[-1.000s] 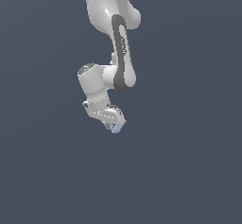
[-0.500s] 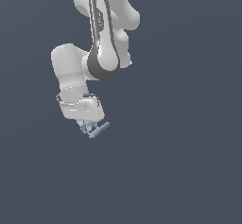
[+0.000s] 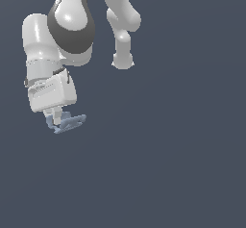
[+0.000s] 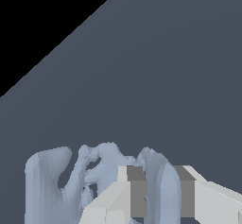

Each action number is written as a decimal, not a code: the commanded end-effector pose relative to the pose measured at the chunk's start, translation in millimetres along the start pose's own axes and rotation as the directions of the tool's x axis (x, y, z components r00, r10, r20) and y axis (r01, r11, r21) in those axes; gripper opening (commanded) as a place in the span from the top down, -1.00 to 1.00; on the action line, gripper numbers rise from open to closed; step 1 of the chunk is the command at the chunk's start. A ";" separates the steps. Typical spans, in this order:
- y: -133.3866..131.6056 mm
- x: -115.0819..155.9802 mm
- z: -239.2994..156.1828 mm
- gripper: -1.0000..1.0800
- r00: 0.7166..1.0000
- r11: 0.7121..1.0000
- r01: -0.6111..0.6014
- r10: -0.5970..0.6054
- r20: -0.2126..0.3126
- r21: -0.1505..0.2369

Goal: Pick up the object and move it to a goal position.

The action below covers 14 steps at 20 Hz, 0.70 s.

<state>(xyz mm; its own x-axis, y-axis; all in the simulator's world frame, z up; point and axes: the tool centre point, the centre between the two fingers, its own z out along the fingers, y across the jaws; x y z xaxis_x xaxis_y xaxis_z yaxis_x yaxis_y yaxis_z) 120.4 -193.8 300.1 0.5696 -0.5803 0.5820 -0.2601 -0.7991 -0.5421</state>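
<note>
Arm is swinging toward the exterior view's left and nearer the camera than a second ago, piece riding along, so the carry to goal looks underway. Gripper [image 3: 57,119] is clamping the blue-grey piece [image 3: 68,123], fingers nearly closed on it. Piece is hanging just under the hand, lying roughly flat, long axis running toward the exterior view's right, slightly upward.

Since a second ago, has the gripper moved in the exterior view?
Yes. The gripper, shut on the object, has shifted toward the exterior view's left, judged against the picture's edges.
</note>
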 end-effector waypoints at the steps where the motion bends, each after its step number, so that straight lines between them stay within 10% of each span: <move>1: -4.7 24.6 -15.8 1.00 0.999 1.000 0.010 -0.008 -0.051 0.028; 14: -20.3 113.8 -93.2 1.00 0.966 0.988 0.061 -0.024 -0.256 0.138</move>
<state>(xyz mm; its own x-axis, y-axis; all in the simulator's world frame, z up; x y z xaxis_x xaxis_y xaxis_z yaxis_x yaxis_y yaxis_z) 119.2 -254.4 424.3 0.3732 -0.5821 0.7224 -0.1262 -0.8032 -0.5821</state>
